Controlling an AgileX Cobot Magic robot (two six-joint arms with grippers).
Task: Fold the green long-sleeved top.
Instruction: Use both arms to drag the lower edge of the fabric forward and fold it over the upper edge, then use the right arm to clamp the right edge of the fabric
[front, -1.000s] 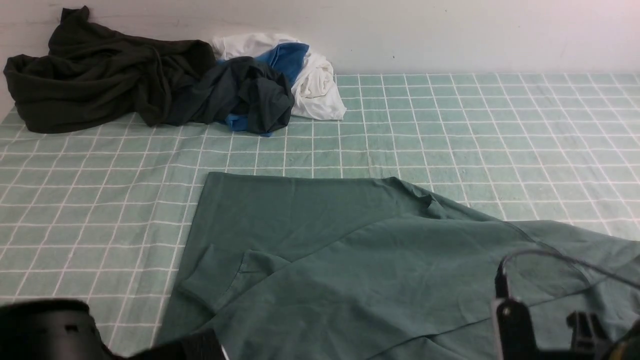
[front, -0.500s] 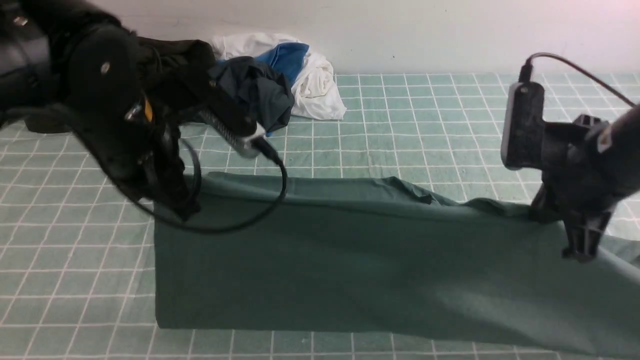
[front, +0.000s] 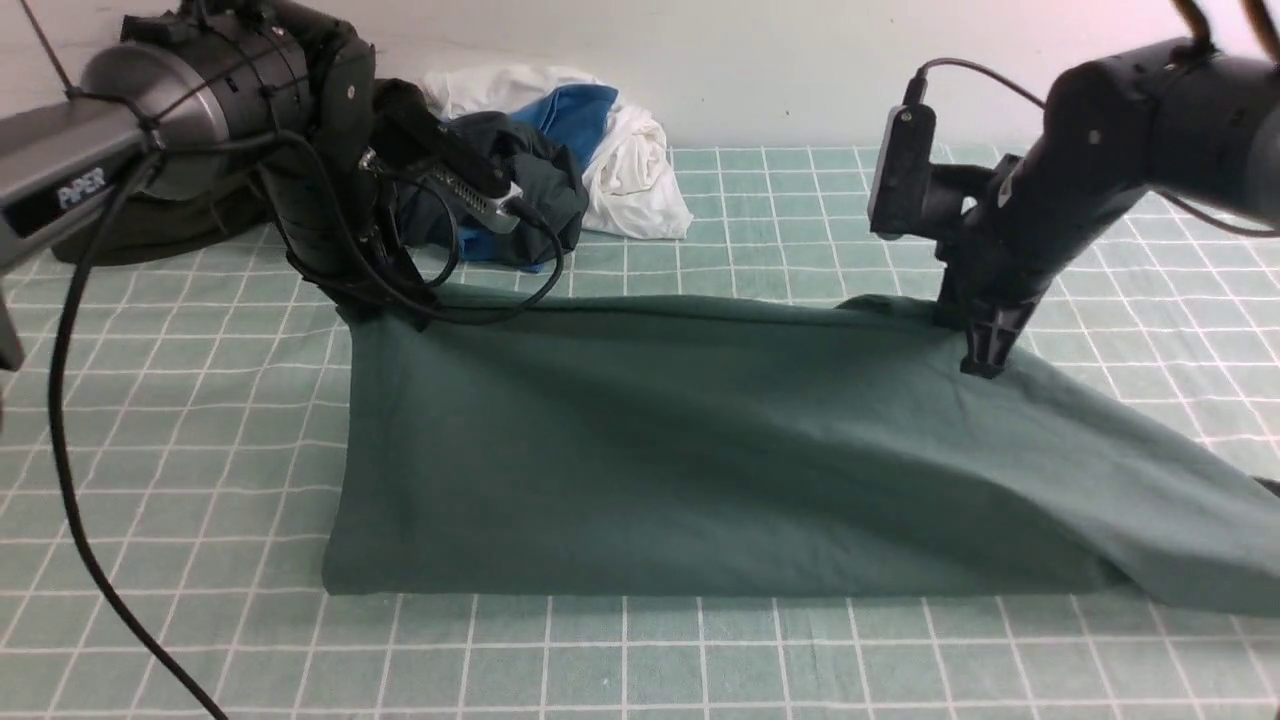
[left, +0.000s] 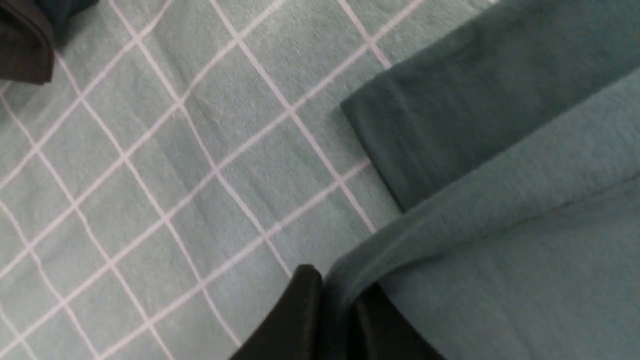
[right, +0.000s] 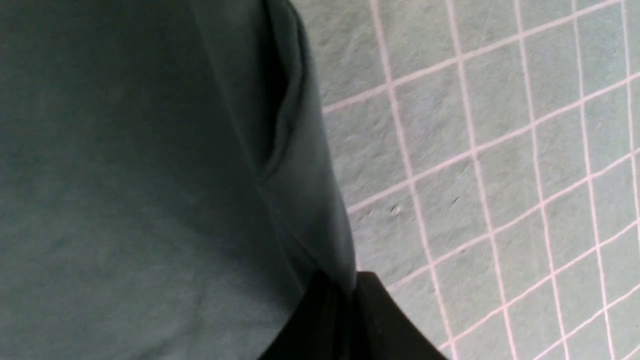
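Observation:
The green long-sleeved top (front: 650, 450) lies folded over itself across the checked cloth, with one end trailing off to the near right. My left gripper (front: 378, 312) is at the top's far left corner, shut on a doubled fold of fabric (left: 336, 295). In the left wrist view a darker lower layer of the top (left: 450, 100) lies flat beyond that fold. My right gripper (front: 985, 362) is at the far right edge, shut on a hem of the top (right: 347, 292). The green fabric (right: 125, 175) fills half of the right wrist view.
A heap of other clothes sits at the back left by the wall: a dark olive-black garment (front: 150, 228), a slate-grey and blue one (front: 540, 200) and a white one (front: 630, 165). The left arm's cable (front: 70, 470) hangs over the checked tablecloth (front: 800, 220).
Both arms have carried the top's near edge up and away from the robot. The top now lies doubled, with both grippers lower and farther back than half a second ago.

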